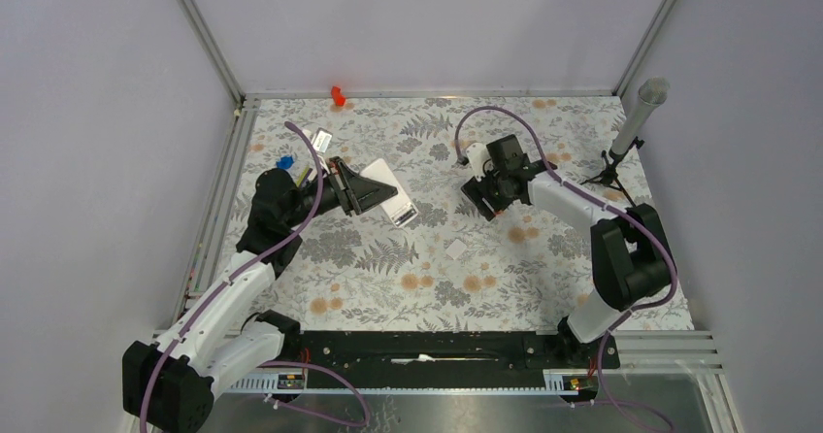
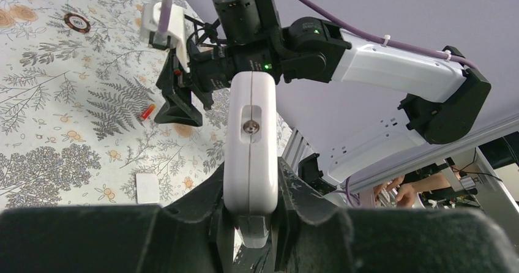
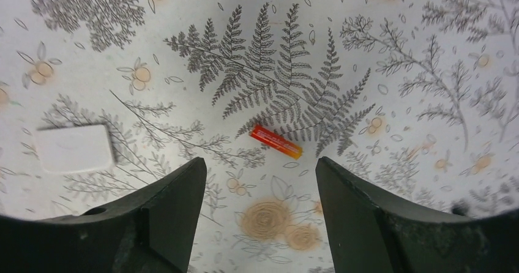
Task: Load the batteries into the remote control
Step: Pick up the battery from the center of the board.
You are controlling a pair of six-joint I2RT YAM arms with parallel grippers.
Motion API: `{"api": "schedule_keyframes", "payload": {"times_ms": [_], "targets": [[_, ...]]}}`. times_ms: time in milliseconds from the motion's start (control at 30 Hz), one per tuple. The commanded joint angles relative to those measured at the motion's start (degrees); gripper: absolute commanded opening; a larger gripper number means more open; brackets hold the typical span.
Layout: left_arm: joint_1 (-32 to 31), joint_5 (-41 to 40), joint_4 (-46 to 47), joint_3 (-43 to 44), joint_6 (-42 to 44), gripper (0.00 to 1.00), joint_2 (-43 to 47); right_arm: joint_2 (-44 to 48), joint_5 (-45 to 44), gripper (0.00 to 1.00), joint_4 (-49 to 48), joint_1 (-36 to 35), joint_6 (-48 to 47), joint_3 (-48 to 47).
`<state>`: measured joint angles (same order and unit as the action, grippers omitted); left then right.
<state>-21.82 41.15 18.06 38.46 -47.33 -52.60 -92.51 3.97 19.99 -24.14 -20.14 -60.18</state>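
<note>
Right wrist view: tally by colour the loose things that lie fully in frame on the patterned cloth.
Red-orange: 1, the battery
White: 1, the flat rectangular piece
Total: 2

Left of bench [image 1: 388, 292] centre, toward far edge: remote [image 1: 381, 175], held edgewise in left gripper [image 1: 383, 192]. To its right, just past centre: right gripper [image 3: 260, 172], the two well apart. One battery [image 3: 276, 141] flat on bench under right gripper, in line with the gap between its spread fingers, touching neither. Nearer the near edge, between the two grippers: flat tile [image 1: 456, 249] on bench. At far edge, left of middle: peg [image 1: 338, 95]. By right edge near far right corner: tube on stand [image 1: 636, 122].
</note>
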Motion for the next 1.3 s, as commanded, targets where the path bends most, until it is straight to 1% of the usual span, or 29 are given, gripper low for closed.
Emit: {"api": "schedule_keyframes", "payload": {"times_ms": [0,67,233,433,767,1000,1167,1267], "targets": [[0.0,-0.6,4.6,0.0,-0.6,0.00,1.1,-4.2,-2.0,0.74,7.3,0.2,-15.2,-6.4],[-0.1,-1.0,4.6,-0.3,-0.6,0.00,1.2,-6.0,-3.6,0.74,8.0,0.2,-17.3,-8.1],[-0.1,-1.1,4.4,-0.1,-0.3,0.00,0.9,-9.2,-2.7,0.73,10.7,0.2,-21.3,-9.8],[0.0,-1.1,4.3,0.0,-0.3,0.00,0.7,-12.0,-1.2,0.70,11.8,0.2,-22.4,-10.8],[-0.1,-1.0,3.8,0.1,-0.2,0.00,1.3,-16.3,-1.5,0.58,10.9,0.4,-22.9,-12.8],[-0.1,-1.2,3.1,0.1,0.1,0.00,1.5,-16.7,-0.1,0.44,12.6,1.0,-22.8,-13.1],[0.0,-1.6,3.0,0.2,0.2,0.00,1.6,-17.6,0.1,0.22,14.0,1.3,-22.2,-14.0],[0.0,-1.7,3.0,0.3,0.1,0.00,1.7,-18.1,0.0,0.16,14.0,1.3,-21.3,-14.7]]}}
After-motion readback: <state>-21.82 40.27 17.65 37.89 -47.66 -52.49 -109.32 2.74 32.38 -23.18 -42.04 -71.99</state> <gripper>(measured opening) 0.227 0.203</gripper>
